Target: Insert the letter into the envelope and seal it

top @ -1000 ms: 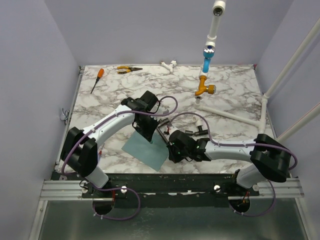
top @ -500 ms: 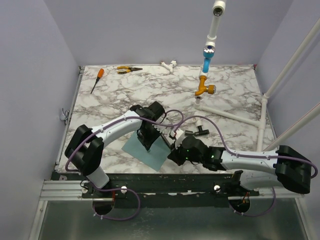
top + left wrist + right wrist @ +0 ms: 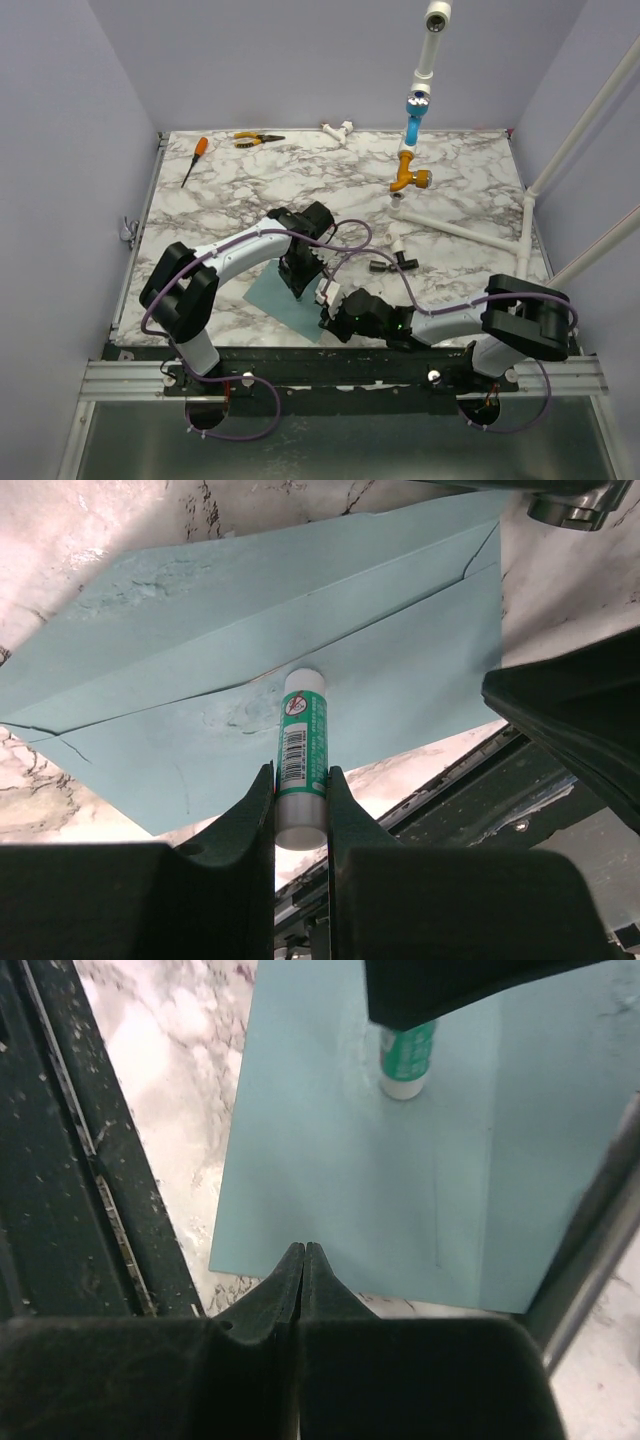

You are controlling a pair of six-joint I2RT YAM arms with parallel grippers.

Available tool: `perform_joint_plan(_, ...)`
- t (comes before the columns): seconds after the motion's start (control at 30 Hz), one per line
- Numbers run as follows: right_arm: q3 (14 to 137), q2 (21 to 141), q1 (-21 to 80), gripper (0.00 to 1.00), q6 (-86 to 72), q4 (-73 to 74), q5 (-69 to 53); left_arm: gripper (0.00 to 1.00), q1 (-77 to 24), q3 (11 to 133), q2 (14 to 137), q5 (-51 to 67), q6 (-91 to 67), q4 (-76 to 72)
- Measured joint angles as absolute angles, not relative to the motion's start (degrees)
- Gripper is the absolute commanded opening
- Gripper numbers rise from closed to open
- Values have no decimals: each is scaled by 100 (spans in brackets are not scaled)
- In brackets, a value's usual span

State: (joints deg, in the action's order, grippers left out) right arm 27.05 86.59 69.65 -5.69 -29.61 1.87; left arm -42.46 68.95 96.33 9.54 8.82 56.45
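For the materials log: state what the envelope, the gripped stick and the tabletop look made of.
Envelope: matte teal paper, creased and scuffed. Stick: glossy plastic tube, printed green label; likely glue. Tabletop: white grey-veined marble look, possibly laminate.

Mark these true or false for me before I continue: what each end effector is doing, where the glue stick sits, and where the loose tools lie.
1. The left end effector is shut on a green-and-white glue stick. True.
2. The glue stick's tip is over bare marble, clear of the envelope. False: its tip is on the teal envelope, near the fold line.
3. The right end effector stands wide open. False: its jaws are shut with nothing between them, by the envelope's near edge.
4. The orange-handled screwdriver lies at the far left of the table. True.
5. The pliers lie on the envelope. False: they lie at the table's far edge, well apart from it.
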Motion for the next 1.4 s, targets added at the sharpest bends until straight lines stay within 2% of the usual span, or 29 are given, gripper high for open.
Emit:
perform_joint_plan(0.27, 3048, 9430, 7196, 1, -270, -3288, 602, 0, -4248, 6897, 9644, 832, 982, 5664)
perform_joint_plan(0.87, 2982, 9271, 7242, 1, -473, -3063, 849, 0, -4285, 7061, 9800, -357, 1813, 5793)
perform_joint_plan(1.4, 2982, 9266, 7251, 1, -519, -3059, 878, 0, -4720, 7120, 9826, 589, 1671, 6080)
